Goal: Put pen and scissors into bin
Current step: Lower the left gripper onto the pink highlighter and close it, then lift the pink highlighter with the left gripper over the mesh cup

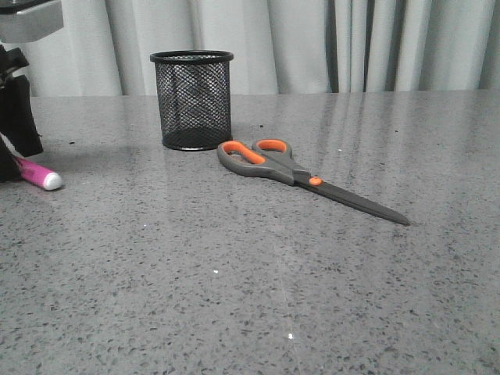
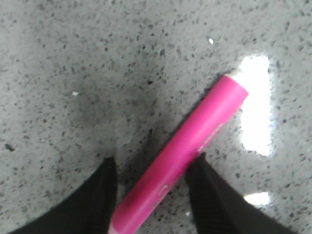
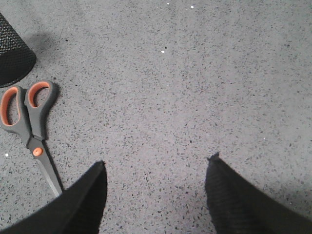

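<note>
The pink pen [image 1: 39, 176] lies flat on the table at the far left, white end toward the middle. My left gripper [image 2: 154, 158] is open and straddles the pen [image 2: 195, 136]. One finger touches its side and the other stands a little off it. The black mesh bin [image 1: 192, 100] stands upright at the back. Just in front of it and to the right lie the grey and orange scissors [image 1: 293, 172], blades pointing front right. My right gripper [image 3: 157, 160] is open over bare table, with the scissors [image 3: 31, 129] and the bin [image 3: 12, 53] off to one side.
The speckled grey table [image 1: 250, 297] stretches wide in front and to the right. Pale curtains [image 1: 351, 43] hang behind its far edge. The left arm's black fingers [image 1: 17, 117] show at the left edge of the front view.
</note>
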Controlling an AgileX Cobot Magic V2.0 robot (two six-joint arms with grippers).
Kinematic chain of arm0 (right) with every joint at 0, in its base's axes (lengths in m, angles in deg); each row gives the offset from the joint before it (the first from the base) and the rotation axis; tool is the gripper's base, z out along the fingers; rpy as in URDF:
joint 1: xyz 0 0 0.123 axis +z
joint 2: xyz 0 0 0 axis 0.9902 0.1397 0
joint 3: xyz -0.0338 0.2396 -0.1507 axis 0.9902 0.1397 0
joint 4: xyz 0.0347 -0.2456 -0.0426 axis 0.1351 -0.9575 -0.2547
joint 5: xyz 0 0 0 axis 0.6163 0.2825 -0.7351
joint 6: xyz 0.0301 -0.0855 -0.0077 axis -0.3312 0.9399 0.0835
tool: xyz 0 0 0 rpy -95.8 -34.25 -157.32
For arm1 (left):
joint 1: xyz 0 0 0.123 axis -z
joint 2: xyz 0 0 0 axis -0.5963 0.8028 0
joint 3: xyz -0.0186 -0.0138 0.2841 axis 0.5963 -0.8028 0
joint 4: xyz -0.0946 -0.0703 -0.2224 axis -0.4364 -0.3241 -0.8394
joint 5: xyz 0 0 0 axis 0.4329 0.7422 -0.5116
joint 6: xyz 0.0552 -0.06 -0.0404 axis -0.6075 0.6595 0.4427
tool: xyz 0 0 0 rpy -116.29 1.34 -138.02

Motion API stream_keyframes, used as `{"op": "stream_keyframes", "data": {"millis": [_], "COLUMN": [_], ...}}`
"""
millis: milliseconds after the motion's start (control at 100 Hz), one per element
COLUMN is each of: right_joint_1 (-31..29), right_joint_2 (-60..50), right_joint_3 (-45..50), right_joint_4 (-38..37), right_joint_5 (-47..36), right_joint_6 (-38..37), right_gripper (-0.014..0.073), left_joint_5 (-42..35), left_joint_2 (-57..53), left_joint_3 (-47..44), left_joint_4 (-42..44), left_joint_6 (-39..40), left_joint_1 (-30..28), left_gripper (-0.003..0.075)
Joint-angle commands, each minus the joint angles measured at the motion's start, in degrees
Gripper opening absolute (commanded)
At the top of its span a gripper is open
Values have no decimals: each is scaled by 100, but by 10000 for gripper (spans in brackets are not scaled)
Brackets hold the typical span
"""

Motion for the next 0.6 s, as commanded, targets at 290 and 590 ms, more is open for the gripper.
{"op": "stream_keyframes", "data": {"millis": [290, 590], "right_joint_1": [-34, -34], "right_joint_2": [26, 26], "right_joint_3": [-225, -225], "right_joint_4": [-10, -10], "right_joint_5": [-397, -325], "right_joint_6": [69, 69], "right_gripper": [400, 400], "left_joint_5": [454, 598], "left_joint_2": [-82, -720], "left_joint_3": [610, 1554], "left_joint_4": [-241, -2194], "left_joint_6": [1107, 1656], "left_joint_1": [46, 19], "left_gripper": [-10, -20]}}
